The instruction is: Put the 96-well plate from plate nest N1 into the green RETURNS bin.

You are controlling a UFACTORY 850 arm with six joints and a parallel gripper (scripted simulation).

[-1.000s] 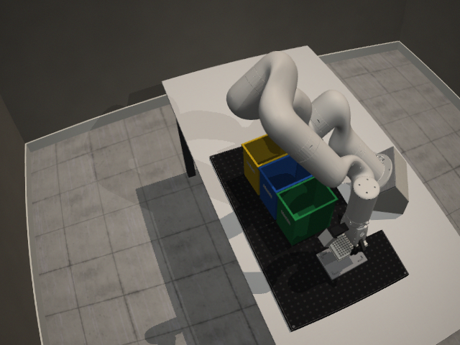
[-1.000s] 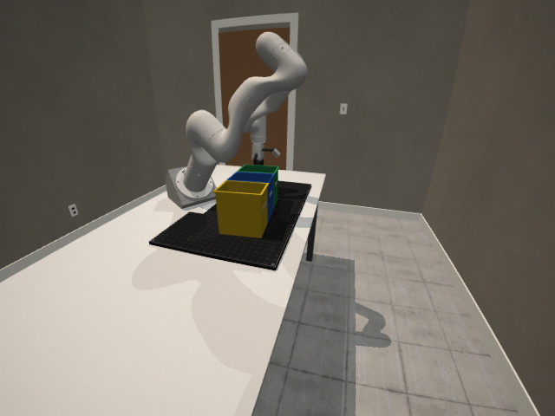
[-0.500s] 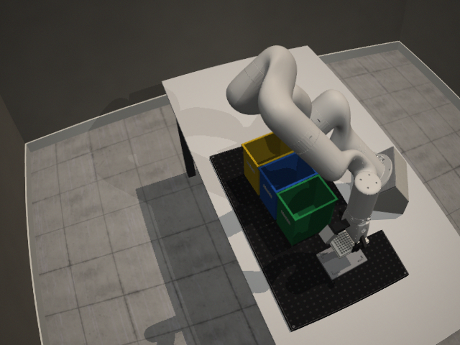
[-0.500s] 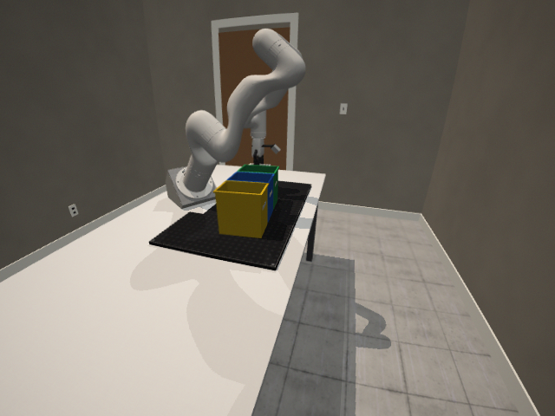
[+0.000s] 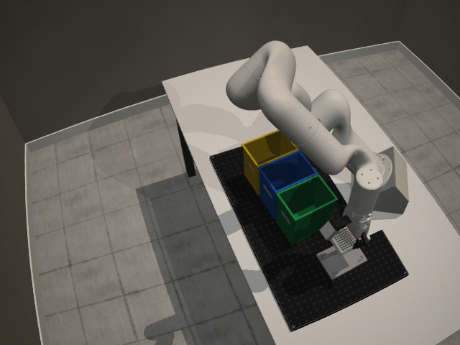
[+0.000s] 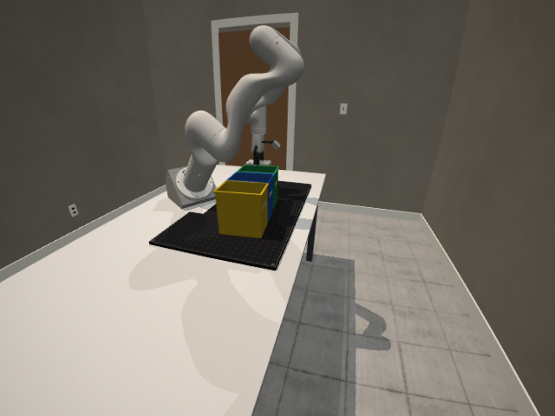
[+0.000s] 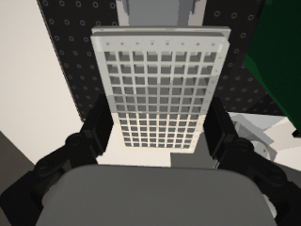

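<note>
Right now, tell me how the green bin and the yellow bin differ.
The green bin sits at the end of the row next to the gripper and its held plate; the yellow bin sits at the far end. The green bin touches the blue bin on one side only, as does the yellow, from the opposite side. Both stand upright, open-topped and alike in shape.

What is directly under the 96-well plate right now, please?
The plate, held in the hand, hangs straight above nest N1.
</note>
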